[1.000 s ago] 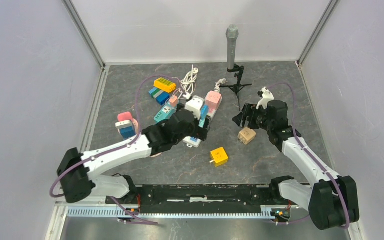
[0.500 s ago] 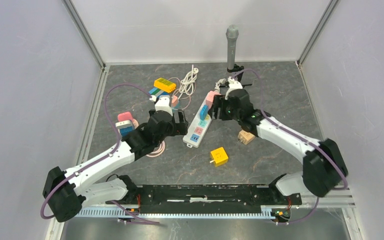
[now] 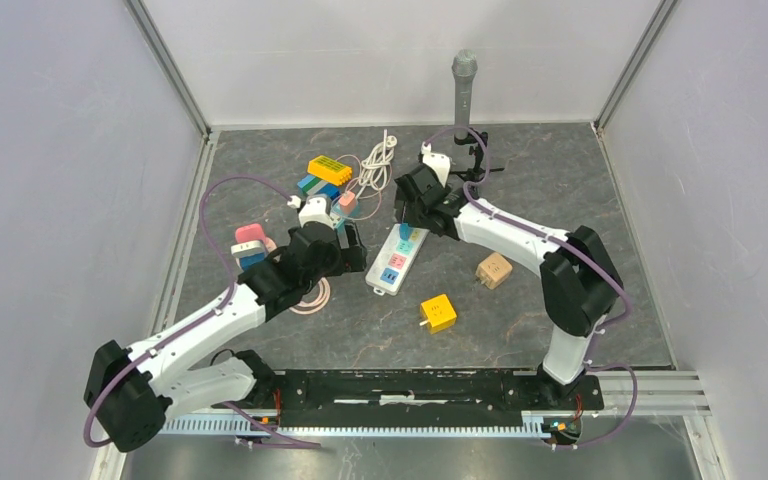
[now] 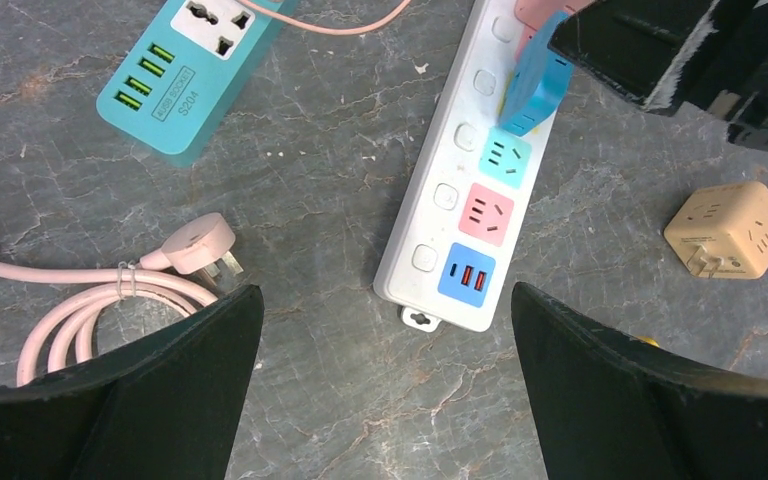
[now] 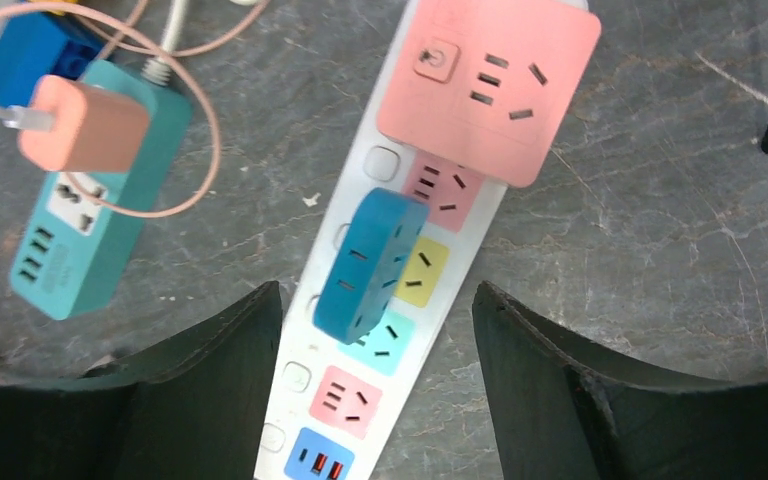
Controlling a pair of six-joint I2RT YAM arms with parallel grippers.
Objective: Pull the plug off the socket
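Note:
A white power strip [image 3: 391, 268] with coloured sockets lies in the middle of the table. A blue plug block [image 5: 370, 265] sits in it, and a pink adapter [image 5: 490, 85] sits at its far end. My right gripper [image 5: 377, 288] is open, just above the strip with one finger on each side of the blue plug [image 3: 403, 234], not touching it. My left gripper [image 4: 387, 290] is open and empty, above the table just left of the strip's near end [image 4: 455, 270]. In the top view the left gripper [image 3: 352, 250] is left of the strip and the right gripper [image 3: 412, 203] is over its far end.
A teal USB strip [image 4: 190, 70] and a coiled pink cable with its plug [image 4: 200, 245] lie left of the strip. A beige cube [image 3: 493, 270] and a yellow cube [image 3: 438, 312] lie to its right and front. A microphone on a stand [image 3: 463, 95] is behind it.
My right arm has swung left from near the beige cube to the strip's far end, over the blue plug. My left arm has drawn back left off the strip.

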